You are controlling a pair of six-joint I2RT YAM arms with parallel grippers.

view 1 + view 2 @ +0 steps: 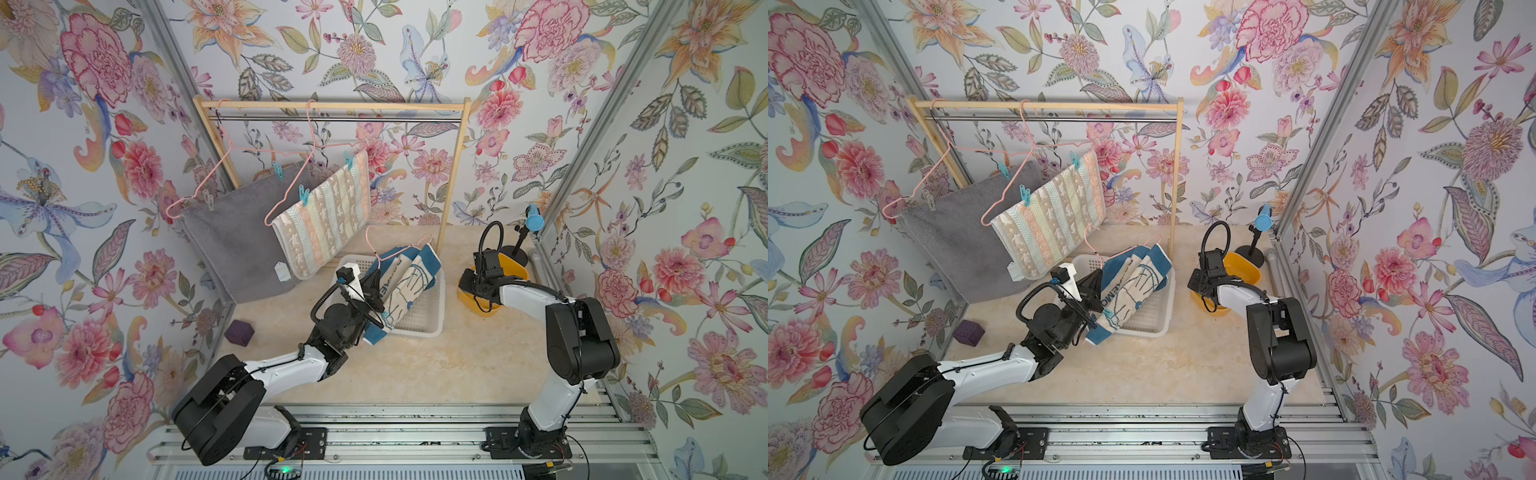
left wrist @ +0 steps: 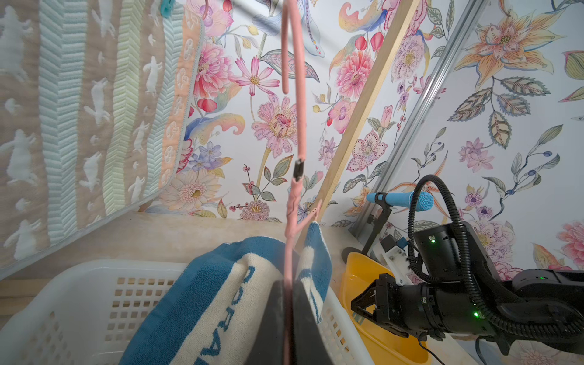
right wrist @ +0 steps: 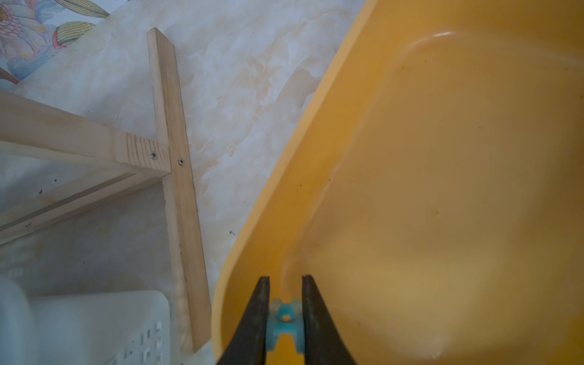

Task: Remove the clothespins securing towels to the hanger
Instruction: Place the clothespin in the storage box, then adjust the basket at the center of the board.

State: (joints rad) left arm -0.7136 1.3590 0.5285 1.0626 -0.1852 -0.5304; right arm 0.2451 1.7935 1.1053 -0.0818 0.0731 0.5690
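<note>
The grey towel [image 1: 237, 245] and the striped towel [image 1: 324, 216] hang from pink hangers on the rack. Teal clothespins [image 1: 277, 170] [image 1: 304, 195] [image 1: 348, 160] and a pale one [image 1: 208, 199] pin them on. The blue-and-white DORAEMON towel [image 1: 409, 278] drapes over the white basket [image 1: 428, 316], still on its pink hanger [image 2: 294, 126]. My left gripper [image 2: 288, 281] is shut on that hanger's wire. My right gripper [image 3: 286, 278] hangs over the yellow bin [image 3: 442, 189] with a teal clothespin [image 3: 286, 325] between its fingers, touching both.
The wooden rack [image 1: 332, 106] stands at the back, with its foot [image 3: 177, 189] between basket and bin. A purple block [image 1: 240, 332] lies at the left wall. A blue microphone on a stand [image 1: 534, 220] is behind the bin.
</note>
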